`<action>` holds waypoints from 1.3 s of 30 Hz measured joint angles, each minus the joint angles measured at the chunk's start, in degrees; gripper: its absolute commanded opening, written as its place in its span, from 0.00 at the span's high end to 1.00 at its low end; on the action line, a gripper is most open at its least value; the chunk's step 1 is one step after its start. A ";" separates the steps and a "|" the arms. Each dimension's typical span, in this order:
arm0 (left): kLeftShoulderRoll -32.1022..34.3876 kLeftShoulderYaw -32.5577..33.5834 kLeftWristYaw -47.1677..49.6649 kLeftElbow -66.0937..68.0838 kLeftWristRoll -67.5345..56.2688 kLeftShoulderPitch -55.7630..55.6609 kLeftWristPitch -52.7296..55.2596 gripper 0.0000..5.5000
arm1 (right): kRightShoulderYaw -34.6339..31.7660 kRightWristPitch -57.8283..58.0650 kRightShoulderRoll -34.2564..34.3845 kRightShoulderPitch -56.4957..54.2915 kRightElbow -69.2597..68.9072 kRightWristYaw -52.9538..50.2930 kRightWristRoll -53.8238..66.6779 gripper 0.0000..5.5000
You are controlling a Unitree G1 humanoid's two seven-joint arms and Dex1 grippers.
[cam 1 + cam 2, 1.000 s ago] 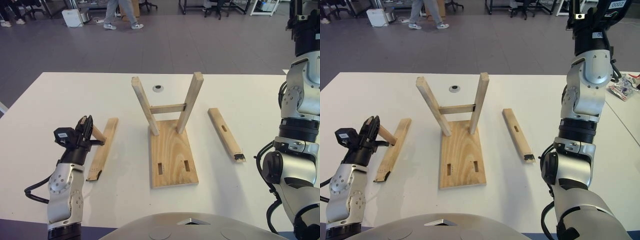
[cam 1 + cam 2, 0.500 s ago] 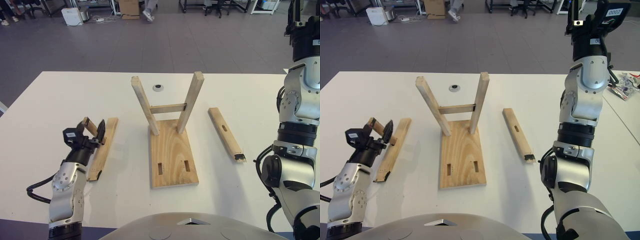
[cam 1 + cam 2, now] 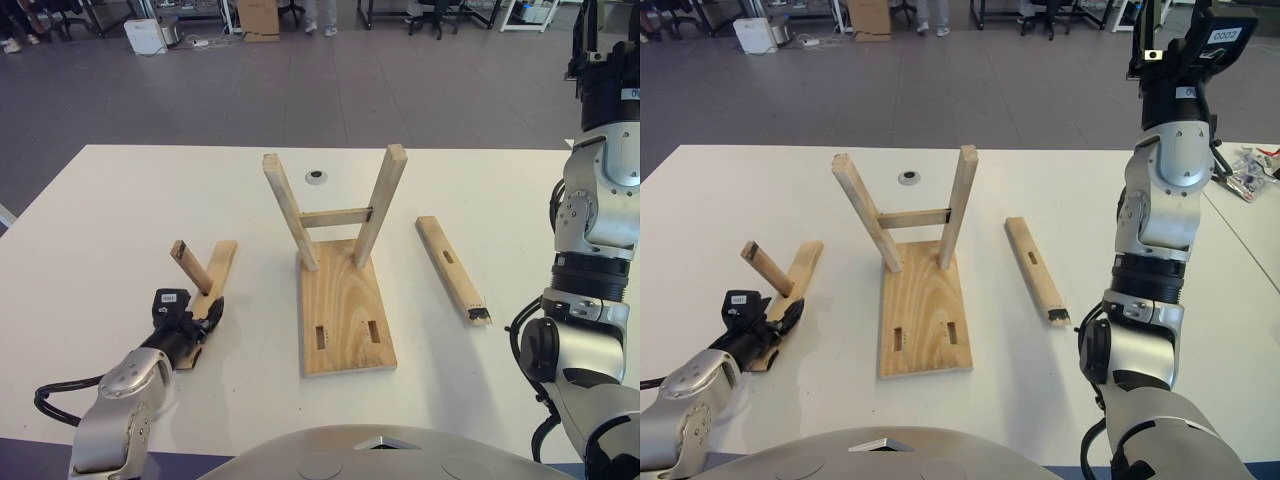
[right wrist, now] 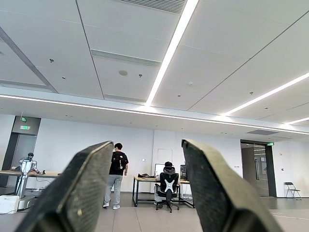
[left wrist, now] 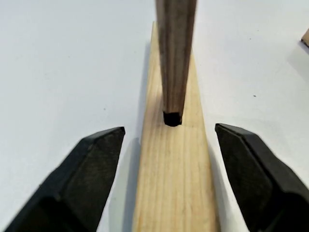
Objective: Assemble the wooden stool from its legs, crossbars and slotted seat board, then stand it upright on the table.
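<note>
The slotted seat board (image 3: 345, 315) lies flat mid-table. Two legs (image 3: 288, 210) (image 3: 380, 205) joined by a crossbar (image 3: 335, 217) stand in its far end. At the left a third leg (image 3: 212, 285) lies flat, with a short crossbar (image 3: 190, 265) sticking up from it. My left gripper (image 5: 169, 133) is low at that leg's near end, open, one finger on each side of the plank without touching it. A fourth leg (image 3: 450, 268) lies loose to the right of the board. My right gripper (image 4: 147, 144) is raised high at the right, open and holding nothing.
A small round white thing (image 3: 316, 177) with a dark centre sits on the white table (image 3: 100, 200) behind the standing legs. Some clutter (image 3: 1250, 165) lies on a neighbouring table at the far right.
My left gripper has come away from the upright crossbar, dropped toward the table and drawn back to the leg's near end. The right arm has barely shifted.
</note>
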 measured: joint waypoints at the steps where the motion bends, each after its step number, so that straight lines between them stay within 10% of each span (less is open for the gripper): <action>1: 0.97 0.02 -0.71 -0.60 -0.74 -0.24 2.06 0.43 | 0.00 0.16 0.22 0.29 -0.35 -0.14 0.00 0.52; 7: 3.24 1.37 -3.43 -0.15 -3.03 -0.98 6.32 0.62 | 0.03 0.78 0.57 1.37 -1.79 -0.44 0.00 0.52; 21: 7.37 14.43 -10.50 3.22 -13.74 -18.49 -2.17 0.63 | -2.38 8.25 5.05 0.62 -5.24 7.33 19.12 0.52; 30: 17.79 11.77 -18.17 4.95 -49.03 -53.78 15.91 0.63 | -3.84 48.42 4.38 -12.44 -4.92 25.72 67.39 0.23; 39: 16.02 3.31 -12.51 4.58 -68.23 -62.39 20.03 0.63 | -2.01 60.97 1.64 -13.62 0.93 31.59 74.49 0.08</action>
